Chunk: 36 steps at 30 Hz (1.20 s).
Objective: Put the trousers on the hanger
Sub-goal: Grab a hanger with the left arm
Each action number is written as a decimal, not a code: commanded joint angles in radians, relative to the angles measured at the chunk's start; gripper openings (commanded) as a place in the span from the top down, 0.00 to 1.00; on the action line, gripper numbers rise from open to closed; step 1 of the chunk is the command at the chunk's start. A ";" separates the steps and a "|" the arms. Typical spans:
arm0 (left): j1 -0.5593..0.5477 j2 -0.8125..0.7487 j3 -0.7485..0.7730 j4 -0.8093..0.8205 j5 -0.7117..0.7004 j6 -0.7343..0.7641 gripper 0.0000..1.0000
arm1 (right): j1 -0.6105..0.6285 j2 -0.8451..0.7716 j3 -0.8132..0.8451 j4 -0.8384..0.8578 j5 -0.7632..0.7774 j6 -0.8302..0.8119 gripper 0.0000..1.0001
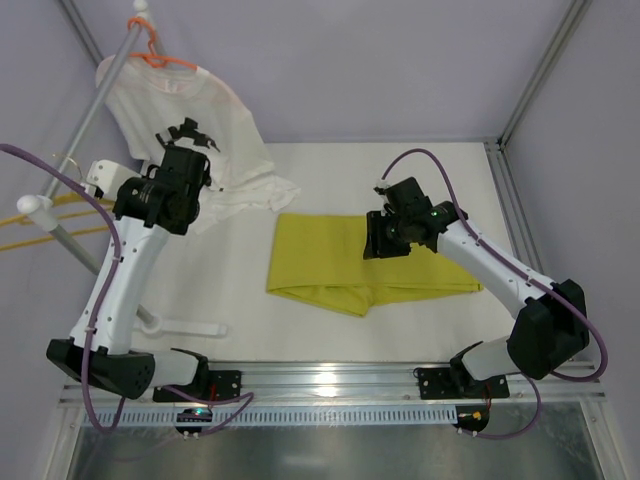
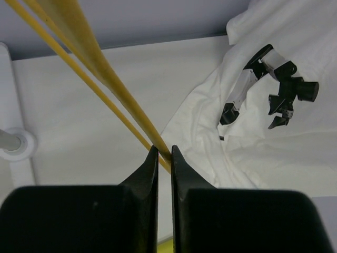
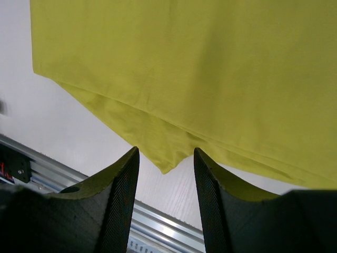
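While left jaws clamp hanger (image 2: 81,37), trousers (image 1: 340,265) lie folded.

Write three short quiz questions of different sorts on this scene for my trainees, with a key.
1. True or false: the left gripper is shut on the yellow hanger.
2. Choose one. The right gripper is: A) shut on the trousers; B) open over them; C) shut on the yellow hanger.
3. Fill the gap: the white T-shirt hangs on a second hanger, coloured ____.

Key: 1 true; 2 B; 3 orange.
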State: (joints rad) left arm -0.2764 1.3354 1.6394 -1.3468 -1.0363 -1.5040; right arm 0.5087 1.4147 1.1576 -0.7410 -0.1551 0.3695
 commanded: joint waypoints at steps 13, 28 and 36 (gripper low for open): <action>0.006 -0.082 -0.059 0.211 0.182 0.406 1.00 | 0.007 0.001 0.033 0.023 0.000 0.008 0.51; 0.006 -0.036 -0.059 0.224 0.298 0.430 1.00 | 0.005 -0.003 0.025 0.022 0.005 0.005 0.51; 0.006 -0.033 -0.110 0.225 0.370 0.430 1.00 | 0.005 0.000 0.019 0.026 0.009 0.002 0.51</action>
State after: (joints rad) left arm -0.2729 1.3136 1.5482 -1.1557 -0.6983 -1.0870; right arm 0.5087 1.4147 1.1576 -0.7410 -0.1551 0.3717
